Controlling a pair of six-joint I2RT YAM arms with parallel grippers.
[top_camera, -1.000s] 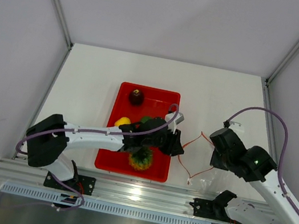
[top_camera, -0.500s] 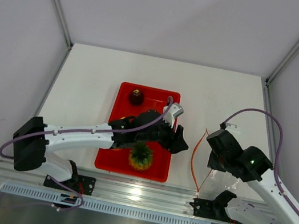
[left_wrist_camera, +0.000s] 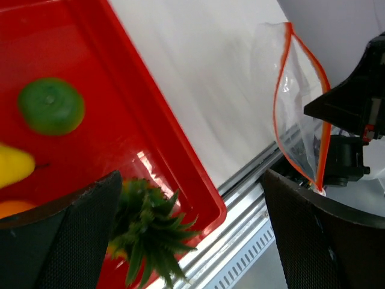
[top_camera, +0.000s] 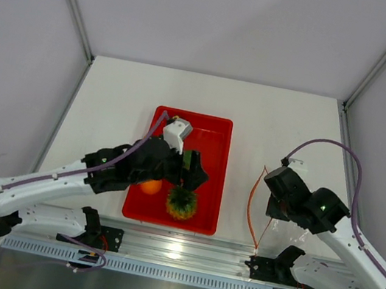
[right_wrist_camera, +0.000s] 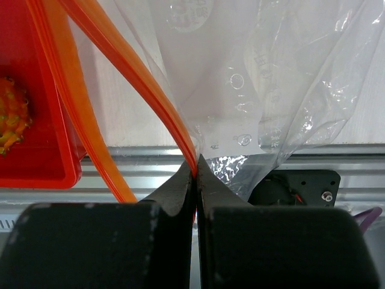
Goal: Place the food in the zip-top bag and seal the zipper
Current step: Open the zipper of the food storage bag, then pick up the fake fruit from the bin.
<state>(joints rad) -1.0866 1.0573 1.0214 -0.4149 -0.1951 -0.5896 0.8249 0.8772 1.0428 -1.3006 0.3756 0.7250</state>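
- Running along the near edge, a metal rail (top_camera: 182, 251) carries the bases of both arms, the left arm on the left.
- Just beyond the rail on the right side, the right pincer (right_wrist_camera: 195, 165) is closed tight on the zipper (right_wrist_camera: 138, 90), the red-orange strip along the mouth of the zip-top bag (right_wrist_camera: 289, 78).
- The bag is clear and crinkled. It is held up over the white tabletop (top_camera: 286, 123), to the right of the red tray (top_camera: 218, 130) and apart from it.
- From the left wrist view, the two sides of the strip bow away from each other, so the bag's mouth stands open in a narrow loop facing the tray.
- At the near end of the tray lies the pineapple (top_camera: 182, 202), yellow-orange with its spiky green crown.
- The left pincer (left_wrist_camera: 192, 174) hangs over this near part of the tray with its jaws spread wide, gripping nothing. The pineapple's crown shows beside its left finger (left_wrist_camera: 60, 241).
- Just left of the pineapple sits the orange (top_camera: 150, 186), partly under the left arm.
- A little farther into the tray are the yellow pear (left_wrist_camera: 12, 165) and, to the right of it, the green round fruit (left_wrist_camera: 51, 105), both resting on the tray floor.
- The far end of the tray is partly covered by the left arm's wrist, and what lies under it cannot be told.
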